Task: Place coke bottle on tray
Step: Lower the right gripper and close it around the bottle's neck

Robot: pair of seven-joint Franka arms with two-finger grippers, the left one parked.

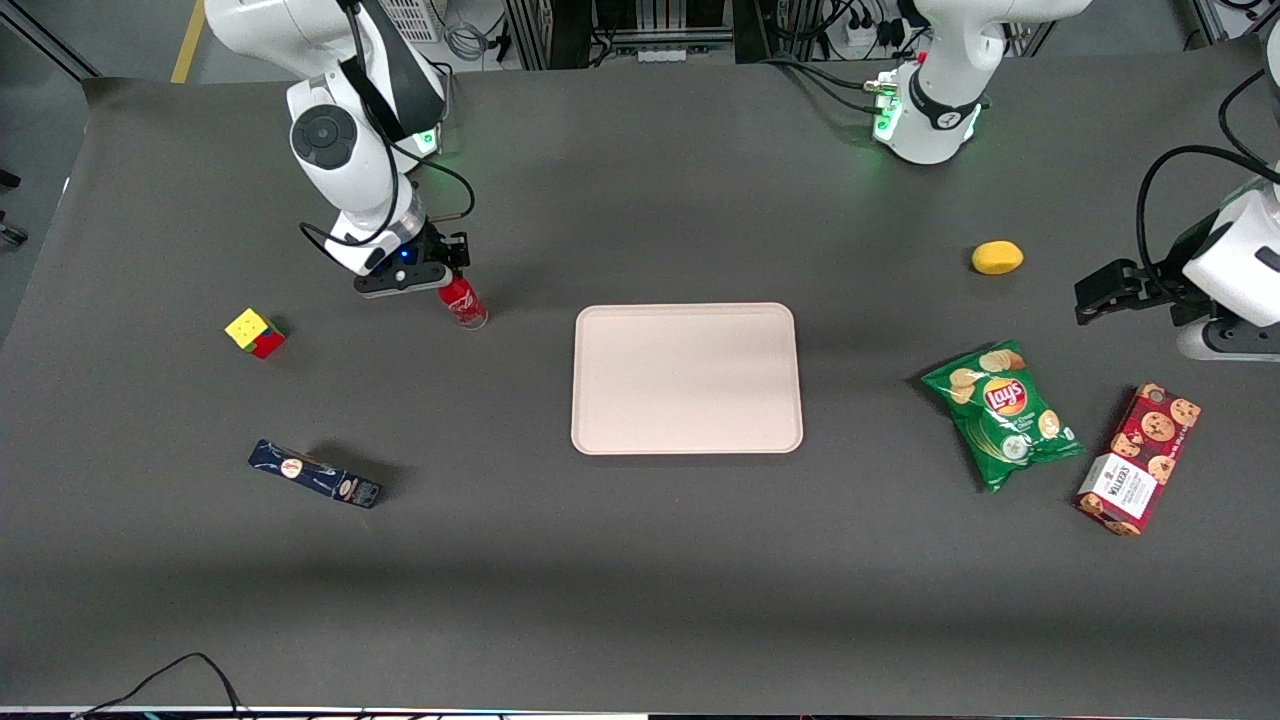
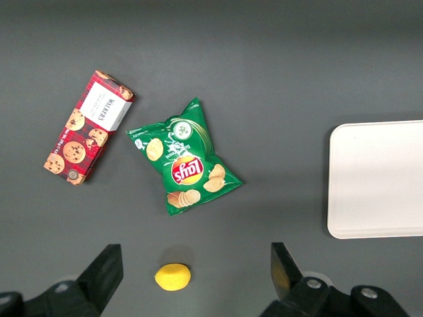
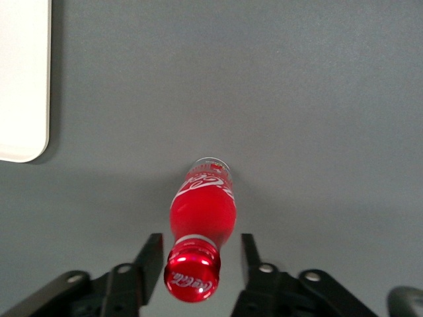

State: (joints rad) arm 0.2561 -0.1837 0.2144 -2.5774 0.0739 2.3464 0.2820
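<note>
The coke bottle [image 1: 466, 304], small and red with a red cap and white script logo, stands on the dark table toward the working arm's end. My right gripper [image 1: 445, 272] is lowered over it. In the right wrist view the gripper [image 3: 201, 243] is open, with one finger on each side of the bottle's [image 3: 203, 208] neck and a gap on both sides. The tray [image 1: 686, 380], large, flat and pale pinkish-beige, lies empty in the middle of the table, beside the bottle. Its rounded corner [image 3: 23, 79] shows in the right wrist view.
A colourful toy cube [image 1: 255, 332] and a dark blue box [image 1: 315, 473] lie toward the working arm's end, the box nearer the front camera. A yellow lemon [image 1: 997, 257], a green Lay's bag [image 1: 1003, 412] and a red cookie box [image 1: 1138, 458] lie toward the parked arm's end.
</note>
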